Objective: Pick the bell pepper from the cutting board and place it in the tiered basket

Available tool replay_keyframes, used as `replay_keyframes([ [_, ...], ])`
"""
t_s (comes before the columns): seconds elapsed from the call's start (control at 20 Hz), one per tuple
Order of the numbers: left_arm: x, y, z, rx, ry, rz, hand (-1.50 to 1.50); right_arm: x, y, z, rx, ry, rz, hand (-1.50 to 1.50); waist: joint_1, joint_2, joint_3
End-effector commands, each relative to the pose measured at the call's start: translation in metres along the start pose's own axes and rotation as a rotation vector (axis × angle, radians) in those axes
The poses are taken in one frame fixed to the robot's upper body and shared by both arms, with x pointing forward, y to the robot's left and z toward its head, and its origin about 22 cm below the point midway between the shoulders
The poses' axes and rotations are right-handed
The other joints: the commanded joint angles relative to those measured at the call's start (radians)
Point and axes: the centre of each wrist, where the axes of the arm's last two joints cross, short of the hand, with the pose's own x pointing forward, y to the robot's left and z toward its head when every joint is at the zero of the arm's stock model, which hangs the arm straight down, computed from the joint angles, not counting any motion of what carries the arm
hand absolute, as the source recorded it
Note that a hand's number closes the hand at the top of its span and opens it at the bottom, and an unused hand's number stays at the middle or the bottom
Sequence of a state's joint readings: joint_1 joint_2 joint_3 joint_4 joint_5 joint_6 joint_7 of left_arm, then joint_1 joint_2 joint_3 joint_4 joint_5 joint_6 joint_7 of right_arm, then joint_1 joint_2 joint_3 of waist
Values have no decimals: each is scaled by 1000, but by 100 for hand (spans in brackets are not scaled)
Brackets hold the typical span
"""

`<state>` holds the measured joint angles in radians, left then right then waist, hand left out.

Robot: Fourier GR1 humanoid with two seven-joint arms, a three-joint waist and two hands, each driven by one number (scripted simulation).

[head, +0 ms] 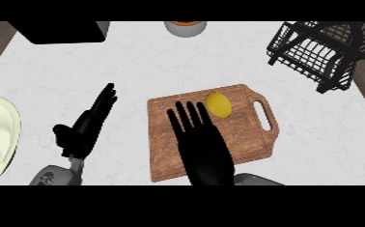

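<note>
We were at the reaching step. The bell pepper (218, 104) lay on the cutting board (246, 139), near the board's far edge, not yet grasped. Our right hand (202, 146) hovered over the board's middle, its fingers (189, 122) straight and spread apart. The tips were just beside the pepper on its near-left side, and we could not tell whether they touched it. Our left hand (87, 124) rested off the board's left side over the worktop (143, 66), fingers straight and holding nothing. The tiered basket (314, 52) stood well beyond the board's far right corner. In our judgement the next move called for bringing the right hand over the pepper and curling the fingers round it, then lifting it clear of the board and carrying it to the basket.
</note>
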<state>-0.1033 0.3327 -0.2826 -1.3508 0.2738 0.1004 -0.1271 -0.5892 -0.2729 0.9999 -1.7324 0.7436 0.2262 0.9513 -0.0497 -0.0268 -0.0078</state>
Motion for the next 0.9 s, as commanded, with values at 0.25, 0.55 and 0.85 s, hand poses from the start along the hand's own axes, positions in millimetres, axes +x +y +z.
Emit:
replay_keyframes([
  [0.25,-1,-14,3,-27,-17,1,0,44,-32,48,12,176,73,-150,35,18,6],
  [0.55,2,-15,-4,-16,-17,0,0,40,-14,34,-17,291,176,-150,31,18,6],
  [0.85,6,2,-20,-6,-28,-22,0,35,2,31,41,353,107,-150,33,25,7],
])
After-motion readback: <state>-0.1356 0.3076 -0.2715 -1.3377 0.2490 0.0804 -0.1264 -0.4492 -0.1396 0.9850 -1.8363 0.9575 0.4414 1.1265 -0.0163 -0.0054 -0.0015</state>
